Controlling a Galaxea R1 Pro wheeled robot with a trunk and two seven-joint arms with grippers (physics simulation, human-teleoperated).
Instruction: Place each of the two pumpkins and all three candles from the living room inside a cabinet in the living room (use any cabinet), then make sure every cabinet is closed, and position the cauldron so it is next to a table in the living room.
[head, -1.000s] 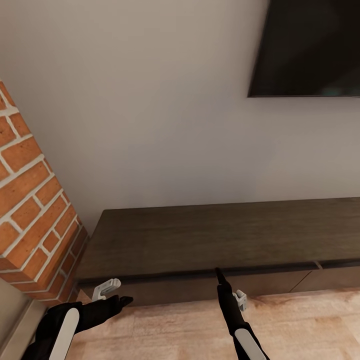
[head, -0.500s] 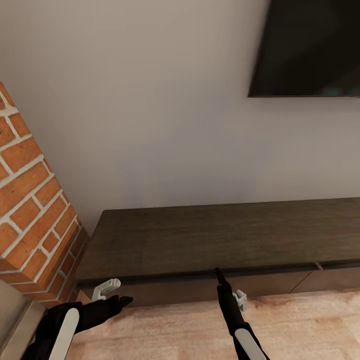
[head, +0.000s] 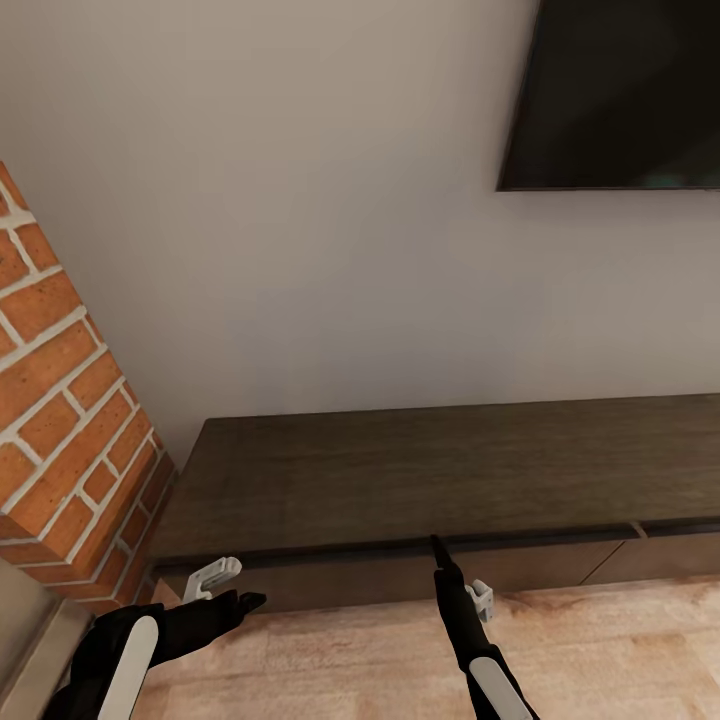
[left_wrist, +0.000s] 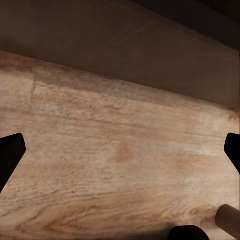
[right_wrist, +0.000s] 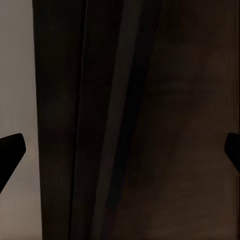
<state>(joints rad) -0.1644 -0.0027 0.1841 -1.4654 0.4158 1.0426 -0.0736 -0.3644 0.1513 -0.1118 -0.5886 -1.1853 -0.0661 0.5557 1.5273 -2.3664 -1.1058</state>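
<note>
so i'm at the cabinet (head: 440, 470), fronts shut; right gripper (head: 436, 545) at its top front edge, left gripper (head: 240, 602) low by its left corner, both jaws apart. next, i judge, pull a drawer.

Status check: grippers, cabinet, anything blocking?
Left gripper open, empty, low over the floor. Right gripper open, empty, at the cabinet front edge. Drawers look closed. Nothing between grippers and cabinet.
</note>
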